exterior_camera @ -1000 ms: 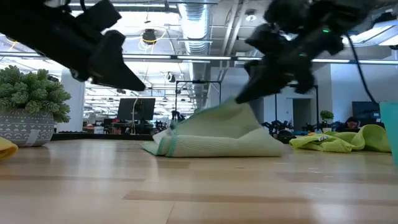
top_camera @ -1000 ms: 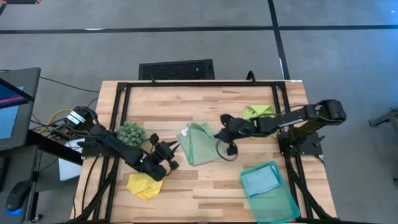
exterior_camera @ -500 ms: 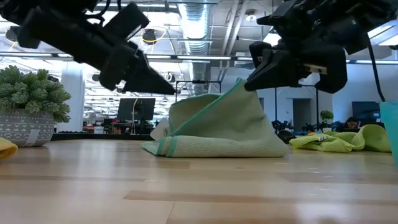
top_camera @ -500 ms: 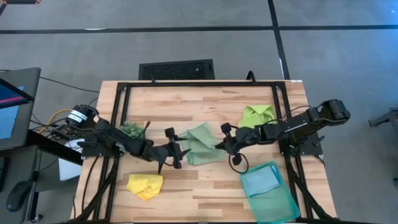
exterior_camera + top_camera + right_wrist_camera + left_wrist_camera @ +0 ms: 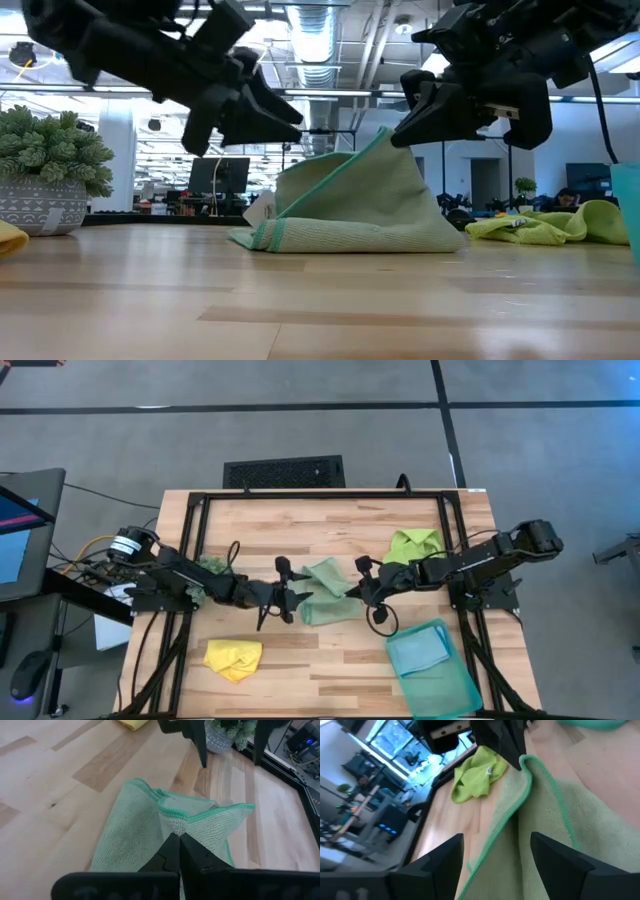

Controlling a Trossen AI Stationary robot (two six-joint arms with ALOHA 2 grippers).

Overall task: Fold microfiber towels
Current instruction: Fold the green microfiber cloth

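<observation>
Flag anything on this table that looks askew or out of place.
The pale sage green microfiber towel stands tented mid-table, one corner pinched up by the right gripper. The lime green microfiber towel and yellow microfiber towel lie crumpled, unfolded.

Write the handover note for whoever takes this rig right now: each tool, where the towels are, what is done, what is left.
Right tool: shut on the pale sage green towel, pinching one edge and holding it lifted at table centre.
Left tool: open, at the towel's left edge, holding nothing.
Light blue towel: lies flat in the teal tray, looks folded.
Lime green towel: crumpled beside the right arm, not folded.
Yellow towel: crumpled at the front left, not folded.
Left to do: finish the sage fold, then the lime and yellow ones.
</observation>
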